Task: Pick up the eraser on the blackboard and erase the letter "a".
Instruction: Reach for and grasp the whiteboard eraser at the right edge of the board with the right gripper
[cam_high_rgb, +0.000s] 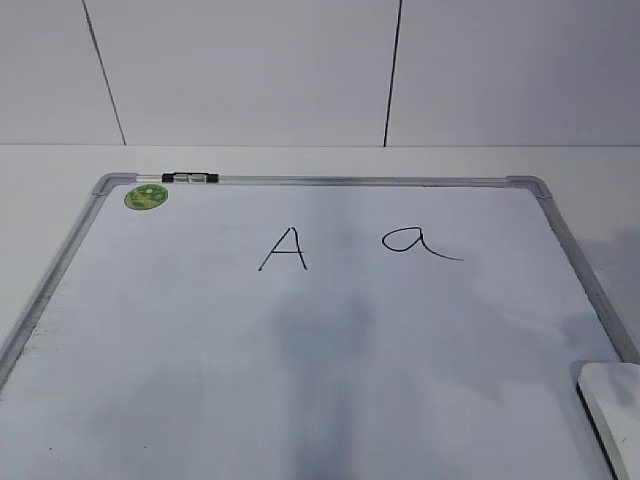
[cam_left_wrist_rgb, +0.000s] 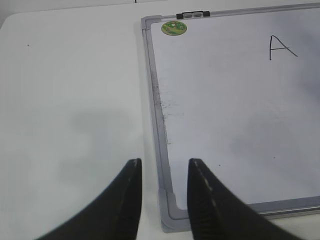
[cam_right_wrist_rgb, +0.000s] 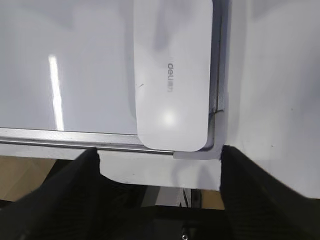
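Lying flat on the white table (cam_high_rgb: 40, 170), the blackboard (cam_high_rgb: 300, 350) is a white dry-erase surface bounded by a silver metal frame (cam_high_rgb: 330, 181) with grey corner caps, and most of its face is bare, with only faint grey smudging down the middle. Near the frame's far rail sit a round green sticker (cam_high_rgb: 146, 197) at the far-left corner and a small black-and-silver clip (cam_high_rgb: 189, 178) just beside it on the rail. The letter "a" (cam_high_rgb: 418, 241) is a thin black loop with a trailing tail, written right of the pointed capital "A" (cam_high_rgb: 284, 249) and apart from it, with open board on every side. The eraser (cam_right_wrist_rgb: 172, 75) lies on the board at its near-right corner, close along the right rail; it is a glossy white rounded oblong with small grey "deli" lettering, and only its end shows in the exterior view. The right gripper (cam_right_wrist_rgb: 160, 165) hovers just off that corner, its 2 dark fingers spread wider than the eraser and holding nothing. The left gripper (cam_left_wrist_rgb: 164, 172) hangs over the board's near-left corner, fingers parted around the frame's left rail, empty, with bare table to its left.
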